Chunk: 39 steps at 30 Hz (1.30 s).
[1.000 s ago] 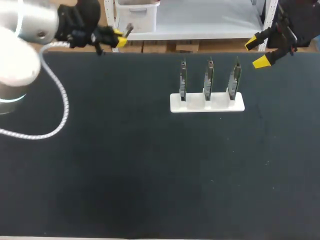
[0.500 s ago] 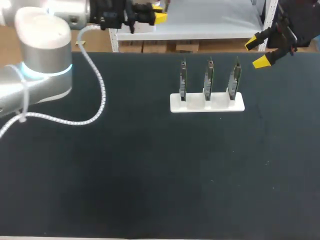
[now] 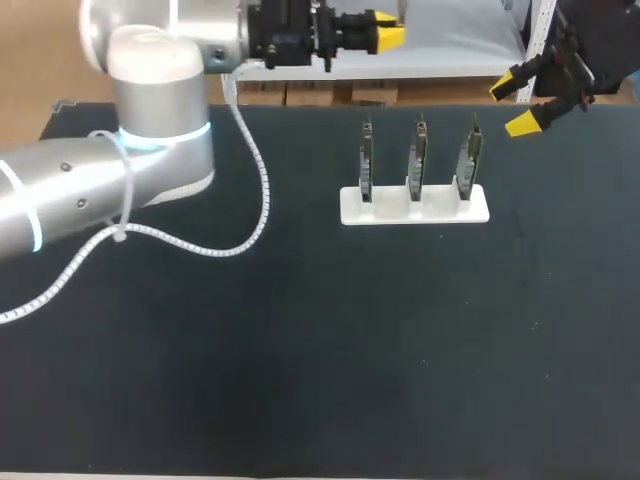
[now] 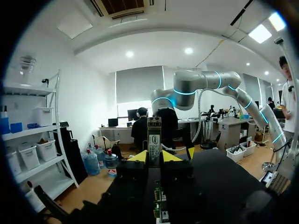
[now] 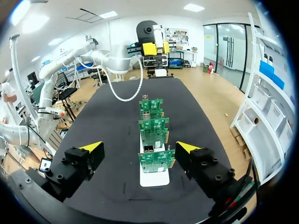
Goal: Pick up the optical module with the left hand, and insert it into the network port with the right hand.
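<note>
My left gripper (image 3: 388, 30) hangs above the table's far edge, beyond the left part of the board stand, and points to the right. It is shut on the optical module (image 4: 154, 140), a slim dark bar with a label that stands up between the yellow tips (image 4: 154, 157). Three green circuit boards with network ports (image 3: 416, 158) stand upright in a white stand (image 3: 414, 206). My right gripper (image 3: 513, 106) is open at the far right, above and beyond the rightmost board. Seen from its wrist, its fingers (image 5: 139, 148) straddle the row of boards (image 5: 153, 138) from a distance, with my left gripper (image 5: 154, 48) past the row.
The black table mat (image 3: 320, 360) fills the near half of the head view. My left arm (image 3: 150, 170) and its white cable (image 3: 240, 235) lie over the left back part of the table.
My left arm has swung to the right along the far edge, carrying the module from the far left corner to near the stand. The right arm has not moved.
</note>
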Available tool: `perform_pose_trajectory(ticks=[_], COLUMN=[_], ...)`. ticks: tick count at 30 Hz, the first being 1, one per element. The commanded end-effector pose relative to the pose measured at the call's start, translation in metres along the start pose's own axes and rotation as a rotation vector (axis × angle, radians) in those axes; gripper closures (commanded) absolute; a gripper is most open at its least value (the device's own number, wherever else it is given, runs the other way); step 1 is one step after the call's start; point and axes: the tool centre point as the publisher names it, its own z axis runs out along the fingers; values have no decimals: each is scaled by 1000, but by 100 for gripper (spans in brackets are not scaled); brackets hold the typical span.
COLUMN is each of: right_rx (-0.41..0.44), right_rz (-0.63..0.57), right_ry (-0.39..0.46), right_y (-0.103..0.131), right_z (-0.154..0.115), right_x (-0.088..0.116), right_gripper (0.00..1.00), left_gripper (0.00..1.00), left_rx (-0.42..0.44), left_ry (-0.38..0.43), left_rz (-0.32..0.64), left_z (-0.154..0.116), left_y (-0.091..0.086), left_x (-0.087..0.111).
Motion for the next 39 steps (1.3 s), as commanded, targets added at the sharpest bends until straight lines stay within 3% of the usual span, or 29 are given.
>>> perform_pose_trajectory(ticks=[1,16,29,30,39], right_rx=[5,5,5,5,5], right_rz=[0,0,0,0,0], right_ry=[1,1,1,1,1], right_y=[2,2,2,2,2], right_z=[0,0,0,0,0], right_x=[0,0,0,0,0], right_gripper=[0,0,0,0,0], left_gripper=[100,100,100,100,100], left_rx=[-14,9,45,69,44], left_ry=[7,-19,-7,-44,-11], left_rz=[-4,-89,-82,-102,-91], left_z=[18,48,81,82,92], left_y=[-8,-27,-44,-44,-47], left_x=[1,17,29,30,40])
